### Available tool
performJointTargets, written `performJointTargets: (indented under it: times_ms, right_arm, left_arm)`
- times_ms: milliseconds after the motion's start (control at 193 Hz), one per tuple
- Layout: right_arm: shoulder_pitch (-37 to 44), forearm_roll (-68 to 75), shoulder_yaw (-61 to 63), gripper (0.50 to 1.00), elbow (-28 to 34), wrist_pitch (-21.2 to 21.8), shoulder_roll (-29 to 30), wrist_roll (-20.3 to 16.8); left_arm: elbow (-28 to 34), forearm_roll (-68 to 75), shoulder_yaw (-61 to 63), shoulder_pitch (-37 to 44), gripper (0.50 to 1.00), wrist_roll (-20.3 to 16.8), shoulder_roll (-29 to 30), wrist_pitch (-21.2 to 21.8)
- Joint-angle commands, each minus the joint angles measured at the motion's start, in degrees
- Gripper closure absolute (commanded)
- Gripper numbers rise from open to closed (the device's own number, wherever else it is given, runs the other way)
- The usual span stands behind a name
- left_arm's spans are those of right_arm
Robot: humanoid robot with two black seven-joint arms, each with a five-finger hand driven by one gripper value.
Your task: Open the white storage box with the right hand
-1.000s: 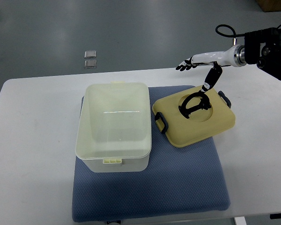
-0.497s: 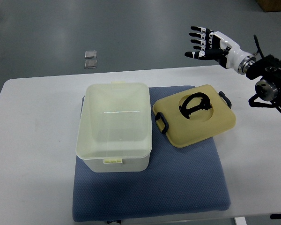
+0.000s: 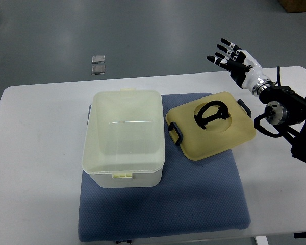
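On blue mat (image 3: 194, 204): white box (image 3: 125, 138) open, empty; lid (image 3: 211, 131) beside.

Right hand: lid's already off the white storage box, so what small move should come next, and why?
Probably just draw the right hand back to rest. The white plastic storage box stands open on the blue mat, the yellow lid with a black handle lies beside it, and the hand's fingers are spread, holding nothing.
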Motion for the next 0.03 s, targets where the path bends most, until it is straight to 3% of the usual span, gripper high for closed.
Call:
performJointTargets:
  times_ms: [0,21]
  right_arm:
    - [-0.02,-0.08,0.19,0.574,0.01,0.14,-0.16,0.00]
    - [-0.02,-0.08,0.19,0.574,0.01,0.14,-0.16,0.00]
  left_arm:
    - [0.00,0.00,0.00,0.00,0.500,0.00,0.00,0.00]
    - [0.00,0.00,0.00,0.00,0.500,0.00,0.00,0.00]
